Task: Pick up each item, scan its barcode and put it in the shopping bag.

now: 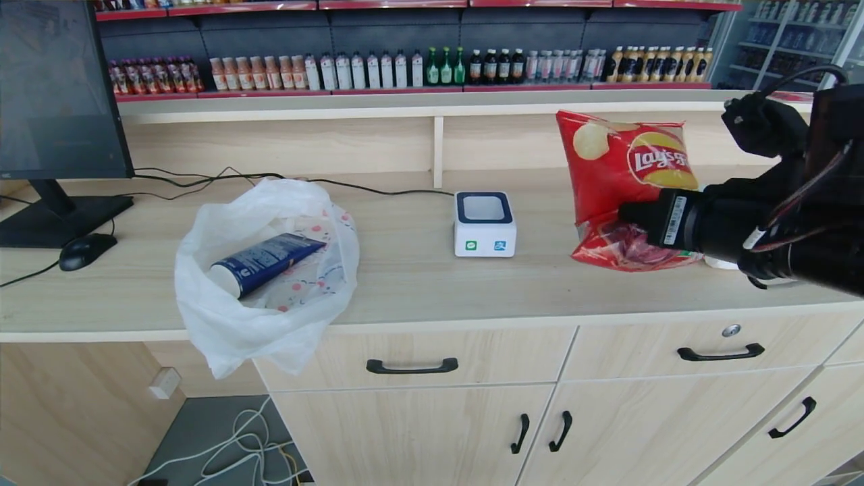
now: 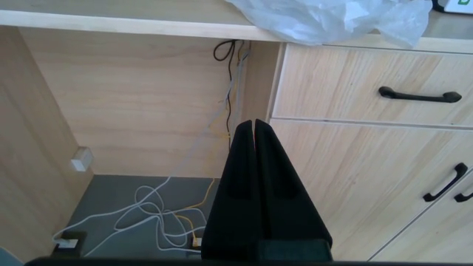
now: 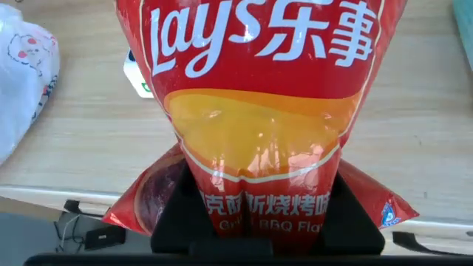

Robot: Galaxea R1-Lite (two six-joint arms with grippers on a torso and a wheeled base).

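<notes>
Chip bag (image 1: 624, 169) hangs upright over the counter (image 1: 418, 283) right of the scanner (image 1: 484, 223), clamped low down in the right gripper (image 1: 638, 217), while the left gripper (image 2: 254, 127) sits pressed together and empty below the shopping bag (image 2: 332, 22)

Red chip bag (image 1: 624, 169) with yellow panel, white lettering. White translucent shopping bag (image 1: 256, 324), pink-spotted print. Dark blue tube (image 1: 266, 260), white cap. White scanner (image 1: 484, 233), navy-framed top. Pale wood-grain counter (image 1: 418, 283), black drawer handles (image 1: 412, 366).
</notes>
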